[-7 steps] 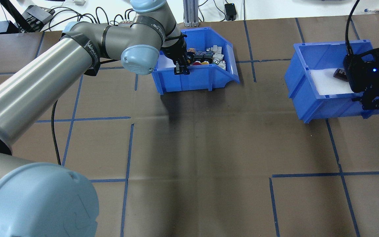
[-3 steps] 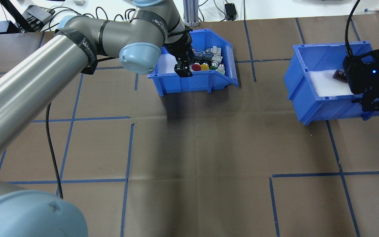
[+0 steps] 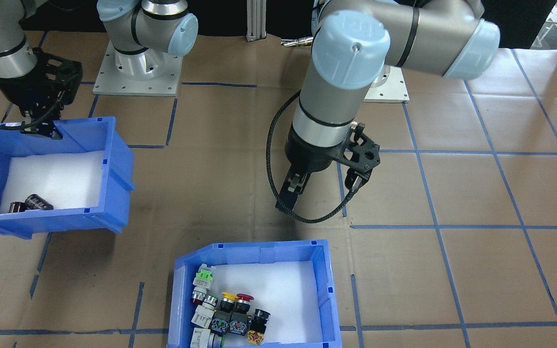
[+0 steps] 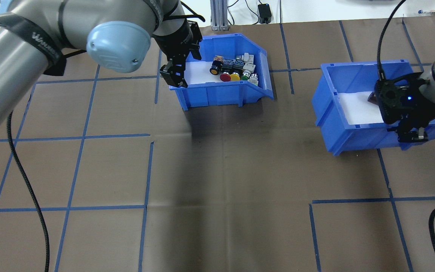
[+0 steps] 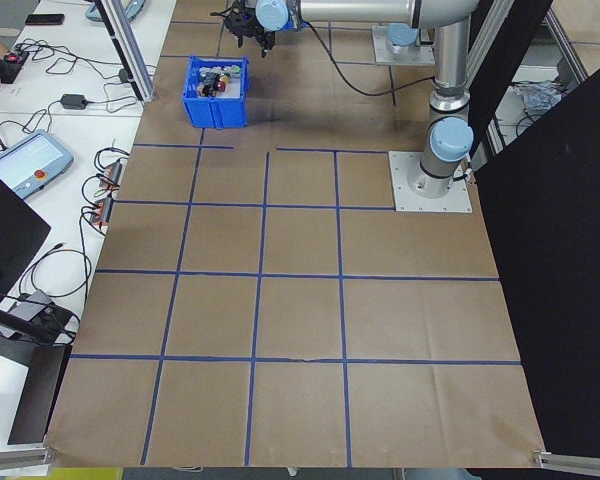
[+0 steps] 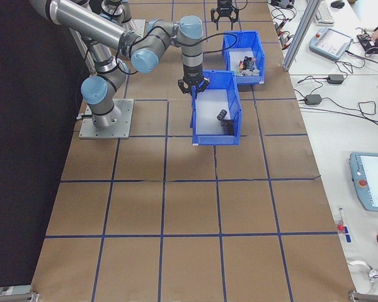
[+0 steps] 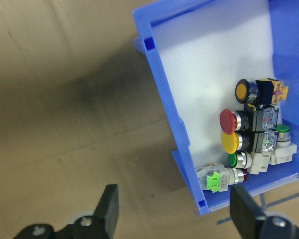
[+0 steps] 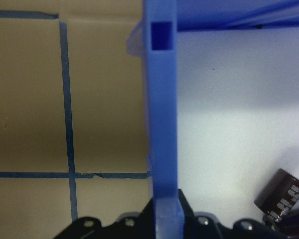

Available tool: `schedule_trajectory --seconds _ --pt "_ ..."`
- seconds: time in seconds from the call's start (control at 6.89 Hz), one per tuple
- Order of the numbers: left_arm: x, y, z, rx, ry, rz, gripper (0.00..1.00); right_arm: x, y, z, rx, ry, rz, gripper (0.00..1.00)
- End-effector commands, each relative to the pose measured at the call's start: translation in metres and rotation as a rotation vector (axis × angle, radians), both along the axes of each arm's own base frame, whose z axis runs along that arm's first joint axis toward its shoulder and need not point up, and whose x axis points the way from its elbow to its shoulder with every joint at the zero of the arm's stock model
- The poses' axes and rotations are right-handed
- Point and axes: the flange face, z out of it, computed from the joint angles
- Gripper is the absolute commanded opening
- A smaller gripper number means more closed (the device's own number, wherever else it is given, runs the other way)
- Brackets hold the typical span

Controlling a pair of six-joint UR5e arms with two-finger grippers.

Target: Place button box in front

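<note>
Button box on table; left tool open, just beside it

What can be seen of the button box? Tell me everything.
The button box is a blue plastic bin with a white foam floor and one cut-down sloped side. It sits flat on the brown paper. Red, yellow, green and orange-capped push buttons cluster at one end; the rest of the floor is bare. The left gripper hovers open beside its wall, not touching.
</note>
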Motion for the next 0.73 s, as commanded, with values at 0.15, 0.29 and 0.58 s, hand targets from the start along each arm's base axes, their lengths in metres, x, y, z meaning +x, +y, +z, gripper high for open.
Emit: schedule_trajectory --seconds 0.15,0.29,0.58 --pt "0.084 0.079 0.077 0.093 -0.058 -0.591 1.0 0.108 0.034 -0.028 0.037 -0.006 -0.04 0.03" --pt "0.113 0.099 0.08 0.104 -0.047 -0.701 1.0 0.139 0.05 -0.041 0.043 0.024 -0.039 0.03" --pt "0.127 0.153 0.076 0.049 -0.045 -1.033 1.0 0.188 0.081 -0.053 0.03 0.056 -0.05 0.03"
